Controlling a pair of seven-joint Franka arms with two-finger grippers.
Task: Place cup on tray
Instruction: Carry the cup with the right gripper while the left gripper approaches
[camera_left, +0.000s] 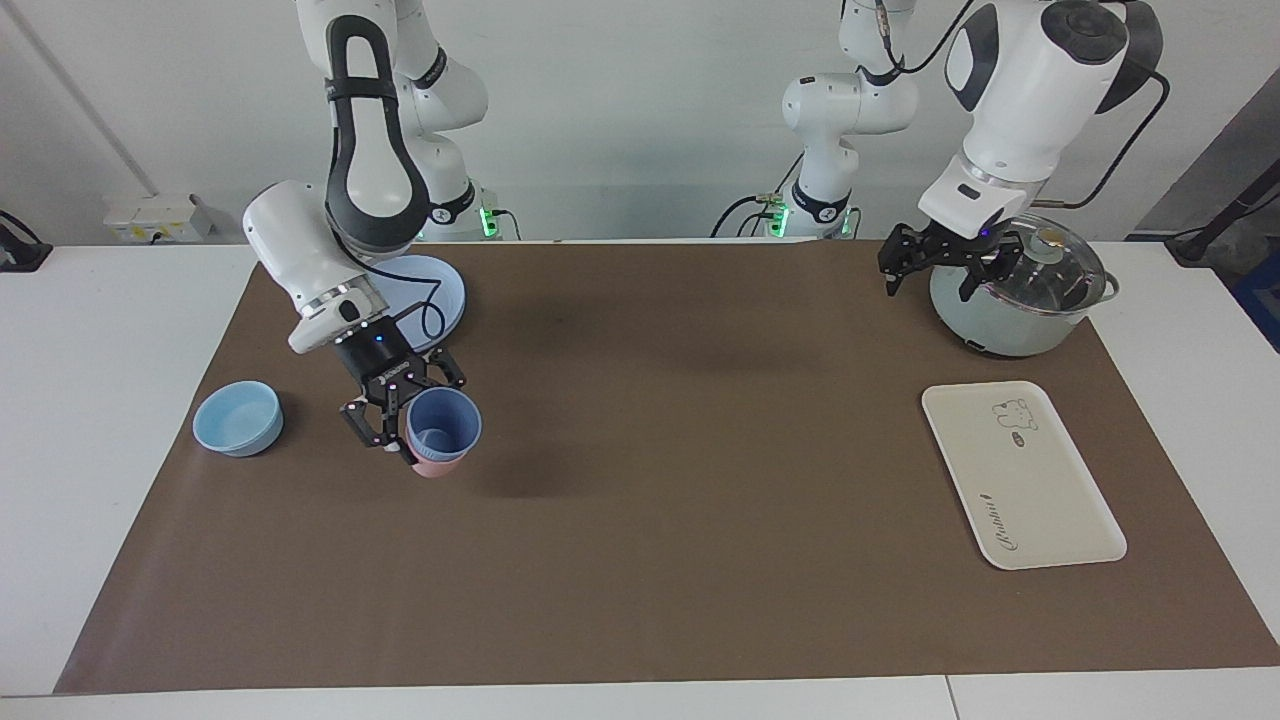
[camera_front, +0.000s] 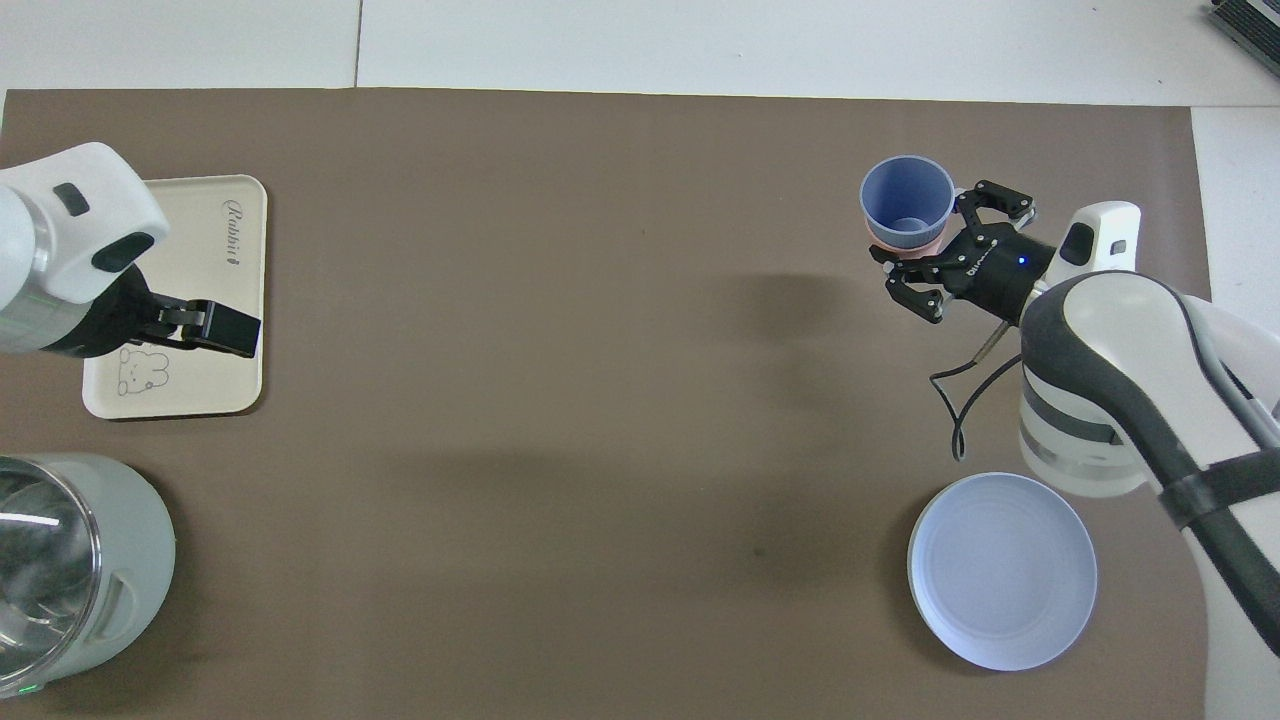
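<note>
The periwinkle-blue cup (camera_left: 443, 420) sits nested inside a salmon-pink tumbler (camera_left: 432, 466). My right gripper (camera_left: 405, 440) is shut on this pair and holds it tilted in the air over the mat, between the low blue bowl and the table's middle. It also shows in the overhead view (camera_front: 905, 255), with the cup (camera_front: 907, 197) at its tip. The cream-white tray (camera_left: 1020, 475) lies flat toward the left arm's end. My left gripper (camera_left: 935, 268) hangs open and empty beside the pot; in the overhead view (camera_front: 222, 331) it covers the tray's (camera_front: 200, 280) animal-print end.
A low light-blue bowl (camera_left: 238, 418) sits at the right arm's end. A round blue plate (camera_left: 445, 290) lies nearer to the robots, seen also from overhead (camera_front: 1000, 570). A lidded pale-green pot (camera_left: 1020, 300) stands near the left arm's base, nearer to the robots than the tray.
</note>
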